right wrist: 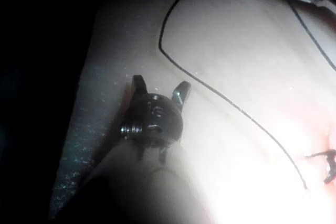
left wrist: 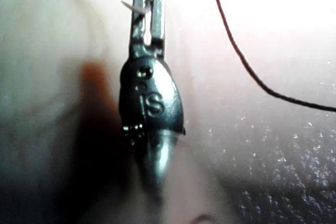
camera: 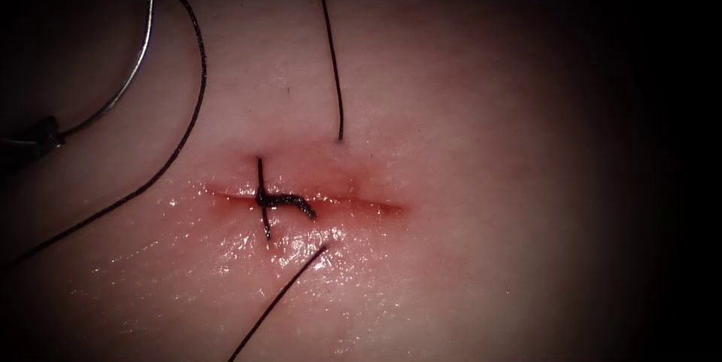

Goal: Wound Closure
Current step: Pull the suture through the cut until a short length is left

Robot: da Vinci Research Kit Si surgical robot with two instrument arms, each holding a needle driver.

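The cut (camera: pixel 361 202) runs across the tissue (camera: pixel 466 106), with a dark knotted stitch (camera: pixel 265 198) over its left part. Far to the left of the cut, my left tool (camera: pixel 43 136) is shut on the curved needle (camera: pixel 129 82) near the end away from the thread. The needle arcs upward, free of the tissue. Its thread (camera: pixel 197 106) loops off the top end and trails down to the left. In the left wrist view the jaws (left wrist: pixel 148 3) pinch the needle (left wrist: pixel 128 8). My right tool (right wrist: pixel 160 86) stands open over the tissue, holding nothing.
One thread strand (camera: pixel 335 68) enters the tissue just above the cut, and another strand (camera: pixel 278 298) leaves below it toward the front. Red fluid (camera: pixel 301 174) stains the wound's edges. A thread (right wrist: pixel 236 108) curves past the right tool.
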